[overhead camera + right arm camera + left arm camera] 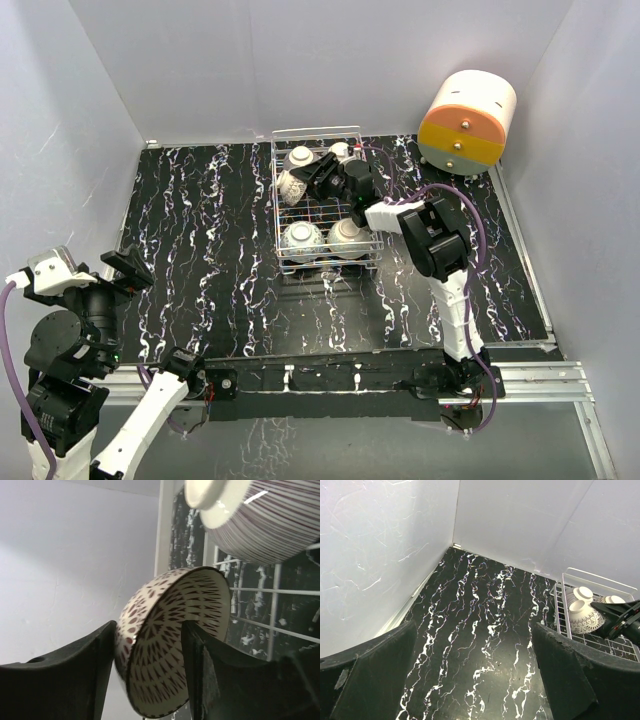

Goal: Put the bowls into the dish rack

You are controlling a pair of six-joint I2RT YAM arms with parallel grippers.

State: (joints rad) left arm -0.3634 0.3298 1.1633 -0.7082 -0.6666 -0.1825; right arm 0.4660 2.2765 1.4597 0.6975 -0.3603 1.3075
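While the right gripper is opening around the wall of a bowl, one finger over its petal-patterned inside and the other on its outer side, we read this as the placing step. The bowl is tilted on edge, low over the far end of the dish rack, probably so it can be leaned or turned over among its neighbours. Just beside it a striped bowl sits foot ring up, and two more upturned bowls rest side by side at the rack's near end. Upside down suits draining, which likely explains that pose. The rack stands toward the far edge of the black marbled table, roughly midway along it.

The left gripper hangs over the near left corner with its fingers spread and nothing between them; we judge it parked out of the way. A cream-and-orange drawer unit stands at the far right corner, apart from the rack. What crowds the move is the rack's far end itself. Neighbouring bowls and the raised wire side leave little room, so a careless release could knock china together. We see no bowl loose on the table, so this looks like the last one.
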